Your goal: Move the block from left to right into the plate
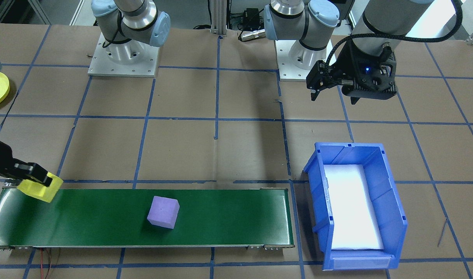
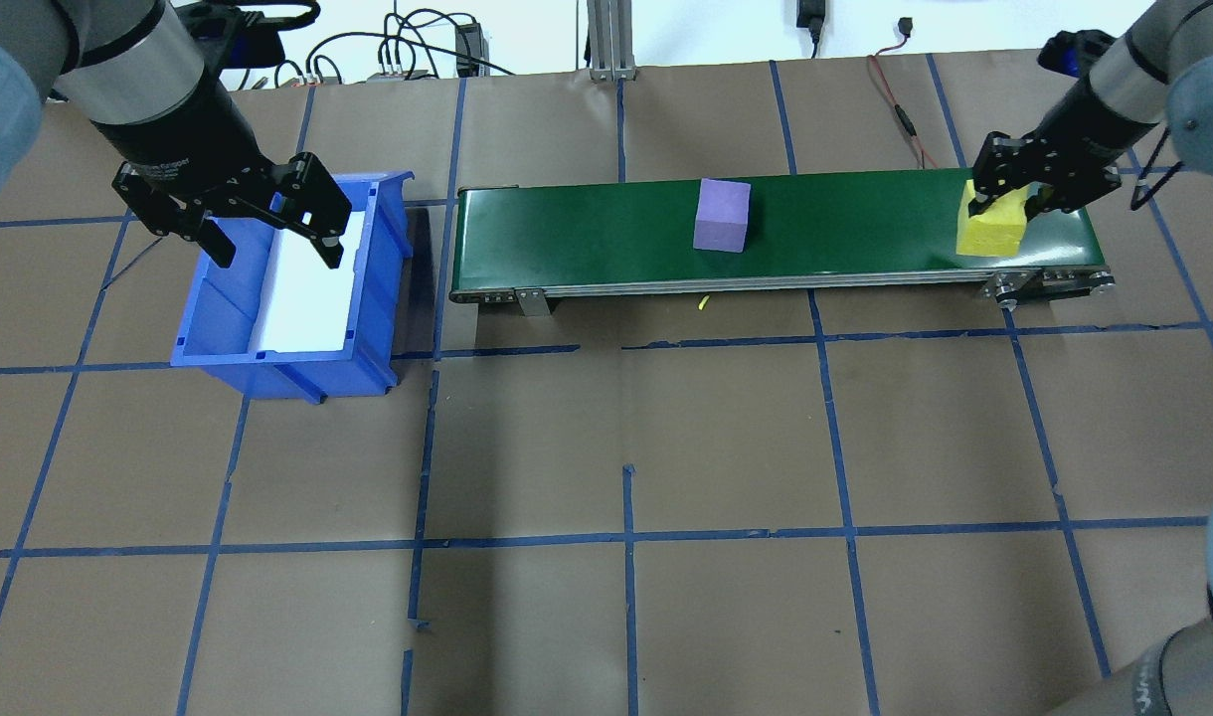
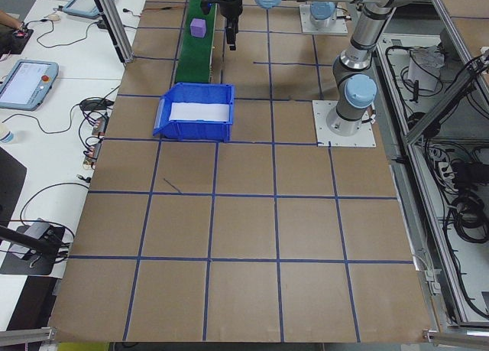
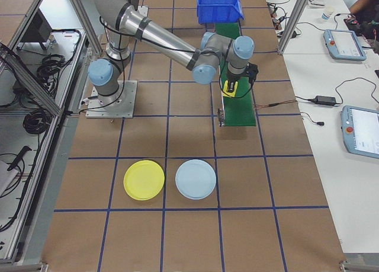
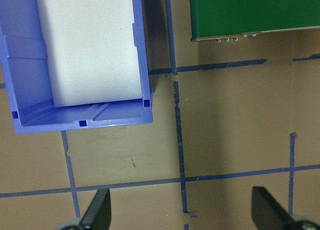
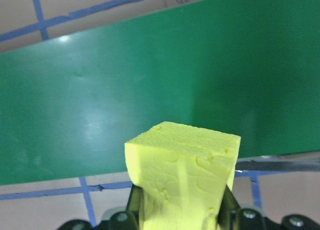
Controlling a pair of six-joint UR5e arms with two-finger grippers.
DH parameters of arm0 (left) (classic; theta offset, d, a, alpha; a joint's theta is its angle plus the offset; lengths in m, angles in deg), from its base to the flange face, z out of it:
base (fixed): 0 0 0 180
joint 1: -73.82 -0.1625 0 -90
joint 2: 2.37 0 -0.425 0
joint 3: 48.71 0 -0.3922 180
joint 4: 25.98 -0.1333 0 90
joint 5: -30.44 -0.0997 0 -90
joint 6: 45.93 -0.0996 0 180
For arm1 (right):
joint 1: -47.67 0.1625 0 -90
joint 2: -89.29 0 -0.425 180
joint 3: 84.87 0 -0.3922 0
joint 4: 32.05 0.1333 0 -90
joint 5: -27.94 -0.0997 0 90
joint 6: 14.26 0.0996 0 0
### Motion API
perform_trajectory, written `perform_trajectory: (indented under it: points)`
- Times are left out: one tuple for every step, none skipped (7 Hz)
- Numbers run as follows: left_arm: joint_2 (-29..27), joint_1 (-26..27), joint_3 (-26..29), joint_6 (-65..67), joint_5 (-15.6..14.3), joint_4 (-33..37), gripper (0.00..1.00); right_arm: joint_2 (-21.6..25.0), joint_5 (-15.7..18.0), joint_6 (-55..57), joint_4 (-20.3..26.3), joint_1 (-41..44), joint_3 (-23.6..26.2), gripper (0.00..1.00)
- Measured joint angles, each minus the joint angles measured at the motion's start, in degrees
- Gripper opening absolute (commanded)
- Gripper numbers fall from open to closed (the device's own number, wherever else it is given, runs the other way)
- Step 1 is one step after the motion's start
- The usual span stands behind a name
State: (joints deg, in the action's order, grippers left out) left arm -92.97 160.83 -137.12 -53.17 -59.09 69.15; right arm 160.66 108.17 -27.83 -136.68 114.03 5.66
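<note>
Right gripper (image 2: 1004, 204) clamps a yellow block (image 2: 990, 225) at the right end of the green conveyor belt (image 2: 845, 229).
In the overhead view the block sits at 3 o'clock from the purple block (image 2: 721, 215) lying mid-belt. The left gripper (image 2: 268, 234) hangs with its fingers spread, holding nothing, over bare table beside the blue bin (image 2: 373, 288) at the belt's 9 o'clock end. The yellow plate (image 4: 144, 179) lies on the table well apart from the belt, just beside a pale blue plate (image 4: 196, 179).
</note>
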Motion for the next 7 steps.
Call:
perform_trajectory:
  points:
    - [-0.03,0.0,-0.02,-0.03,0.06,-0.02,1.0,1.94,1.62,-6.45,3.56,-4.8,0.32,0.22]
    - [-0.01,0.04,0.13,-0.07,0.05,-0.03,1.0,2.79,2.99,-14.04,6.74,-10.57,0.82,0.21]
    - [0.25,0.15,0.28,-0.13,-0.06,0.03,1.0,3.04,4.77,-21.63,8.81,-16.51,1.55,0.21]
    - [0.62,0.25,0.26,-0.17,-0.15,0.1,1.0,3.11,6.91,-30.32,10.01,-23.87,2.68,0.21]
    - [0.66,0.26,0.14,-0.14,-0.12,0.07,1.0,3.08,8.0,-38.73,10.43,-31.25,4.01,0.22]
    - [0.48,0.27,0.16,-0.09,0.0,-0.12,1.0,3.0,8.86,-46.96,10.49,-38.53,5.64,0.23]
    - [0.25,0.27,0.17,-0.05,0.07,-0.51,1.0,2.84,9.66,-53.79,10.32,-45.12,7.02,0.24]
